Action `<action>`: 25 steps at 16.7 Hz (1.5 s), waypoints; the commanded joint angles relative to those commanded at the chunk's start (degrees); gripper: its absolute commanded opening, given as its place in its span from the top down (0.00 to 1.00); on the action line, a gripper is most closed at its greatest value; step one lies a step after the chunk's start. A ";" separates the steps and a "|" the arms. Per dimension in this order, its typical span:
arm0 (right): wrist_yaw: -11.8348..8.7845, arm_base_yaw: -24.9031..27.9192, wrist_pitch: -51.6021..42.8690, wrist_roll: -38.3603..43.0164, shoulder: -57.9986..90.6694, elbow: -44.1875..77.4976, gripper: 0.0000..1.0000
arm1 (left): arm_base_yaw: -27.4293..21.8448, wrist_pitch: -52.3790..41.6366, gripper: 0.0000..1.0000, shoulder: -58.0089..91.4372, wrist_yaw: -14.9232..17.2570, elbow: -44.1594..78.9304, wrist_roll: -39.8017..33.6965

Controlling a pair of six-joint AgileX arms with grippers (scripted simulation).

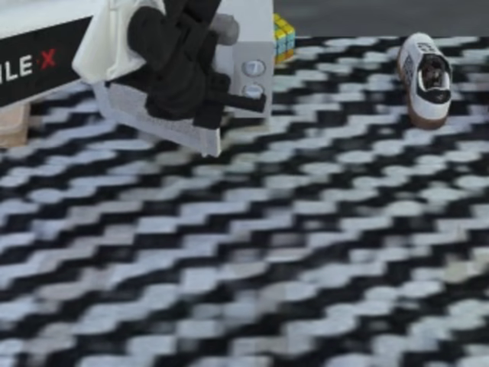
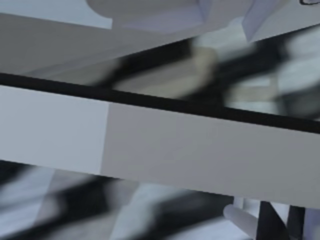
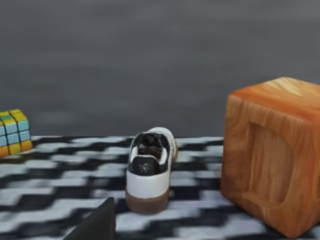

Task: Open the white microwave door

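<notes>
The left gripper (image 1: 218, 107) sits at the upper left of the frame over the door (image 1: 164, 126), swung out from the white microwave (image 1: 256, 46); whether its fingers are apart cannot be told

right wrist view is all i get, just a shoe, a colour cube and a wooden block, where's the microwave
Observer: The white microwave stands at the upper left of the top view, right beside the colour cube.
Operator: is the door open yet
Observer: Partly. The door is swung out at an angle from the microwave's front.
Operator: which arm is on it
Observer: The left gripper is down at the door, close to the knob strip. The right arm is outside the top view.
</notes>
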 joint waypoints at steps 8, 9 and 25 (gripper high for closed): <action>0.00 0.00 0.00 0.00 0.00 0.00 0.00 | -0.33 0.00 1.00 0.21 0.34 -0.17 -0.21; 0.00 0.00 0.00 0.00 0.00 0.00 0.00 | -0.29 0.09 1.00 0.07 0.42 -0.23 -0.07; 0.00 0.00 0.00 0.00 0.00 0.00 0.00 | 1.98 1.95 1.00 -4.64 4.27 -6.06 7.42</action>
